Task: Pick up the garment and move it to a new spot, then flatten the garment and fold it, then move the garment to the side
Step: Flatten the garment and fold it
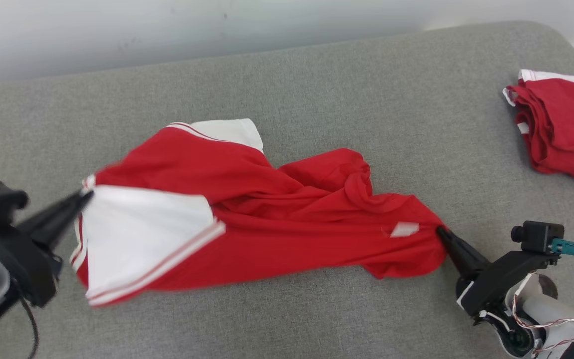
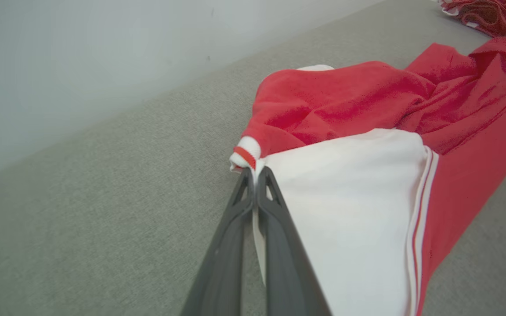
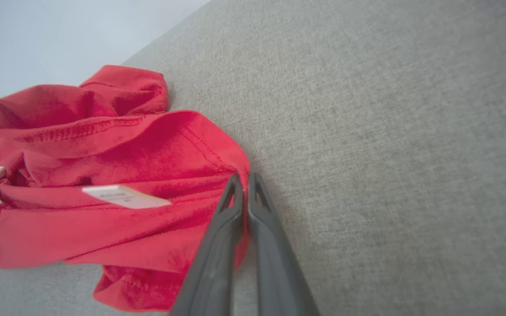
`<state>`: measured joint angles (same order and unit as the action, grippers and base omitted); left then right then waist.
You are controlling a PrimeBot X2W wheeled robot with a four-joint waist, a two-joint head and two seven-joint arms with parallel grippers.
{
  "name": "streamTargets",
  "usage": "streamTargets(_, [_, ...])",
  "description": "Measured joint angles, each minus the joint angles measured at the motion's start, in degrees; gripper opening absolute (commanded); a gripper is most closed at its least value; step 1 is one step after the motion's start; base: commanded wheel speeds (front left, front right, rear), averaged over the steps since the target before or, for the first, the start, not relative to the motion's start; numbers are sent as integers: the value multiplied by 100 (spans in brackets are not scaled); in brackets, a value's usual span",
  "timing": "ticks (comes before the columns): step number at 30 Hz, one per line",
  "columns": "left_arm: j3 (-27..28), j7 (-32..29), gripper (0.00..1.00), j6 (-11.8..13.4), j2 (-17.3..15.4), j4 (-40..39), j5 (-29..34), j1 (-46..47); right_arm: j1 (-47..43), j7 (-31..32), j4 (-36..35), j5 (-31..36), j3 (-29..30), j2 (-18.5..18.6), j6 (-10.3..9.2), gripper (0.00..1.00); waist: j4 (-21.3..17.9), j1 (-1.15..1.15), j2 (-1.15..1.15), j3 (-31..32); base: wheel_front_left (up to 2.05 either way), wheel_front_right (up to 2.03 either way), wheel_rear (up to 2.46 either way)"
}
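Head view, item 1: red garment (image 1: 287, 209) with white sleeves and striped trim, lying stretched crosswise on the grey padded surface (image 1: 317, 75), roughly at its middle, rumpled and bunched toward the robot's right end. Item 2: left gripper (image 1: 86, 195), at the garment's left end, tips meeting the white-and-red cuff edge. Item 3: right gripper (image 1: 440, 231), at the garment's right end, tips buried in the red hem just beside a small white label (image 1: 404, 229). Left wrist view: both dark fingers (image 2: 279, 228) pressed together, a thin fold of white sleeve fabric pinched between them, the ribbed cuff bulging just past the tips; the white sleeve panel spreads to one side of the fingers, red cloth beyond it. Right wrist view: fingers (image 3: 218, 245) likewise clenched, nipping a red hem corner — the rest of the cloth heaped on one side of them, bare grey surface on the other. Item 4: second red-and-white garment (image 1: 561, 124), folded in a pile at the surface's far right edge, well apart from the first. Pale wall (image 1: 167, 30) behind.
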<state>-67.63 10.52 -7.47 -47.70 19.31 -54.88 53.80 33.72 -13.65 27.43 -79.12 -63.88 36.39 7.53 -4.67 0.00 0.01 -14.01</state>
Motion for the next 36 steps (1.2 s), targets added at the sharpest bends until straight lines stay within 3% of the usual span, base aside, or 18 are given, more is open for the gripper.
streamTargets(6, [375, 223, 0, 51, -297, -387, -336, 49, 116, -125, 154, 389, 391, 162, 0, 0, 2, 0, 0, 212, 0, 0, 0])
streamTargets(12, [137, 24, 2, 51, -315, -794, -524, -283, -34, -133, 98, 737, 801, 159, 0, 0, 31, -1, -1, 330, 0, 0, 0])
streamTargets(14, [74, -40, 80, 78, -269, -809, -611, -388, -145, -132, 77, 780, 812, 102, -1, 0, 40, 0, -1, 322, 0, 0, 0])
streamTargets(15, [59, -38, 100, 130, -248, -820, -617, -453, -169, -132, 73, 810, 828, 65, -1, 0, 39, 0, -1, 313, 0, 0, 0])
streamTargets(27, [164, 248, 100, 813, -337, -1462, -755, -1049, -426, -133, 110, 946, 907, -44, -1, 0, 50, 0, -1, 299, 0, 0, 0])
streamTargets(36, [142, 290, 100, 1020, -266, -1583, -569, -1111, -488, -133, 124, 960, 879, -110, -1, 0, 56, -1, -1, 340, 0, 0, 0])
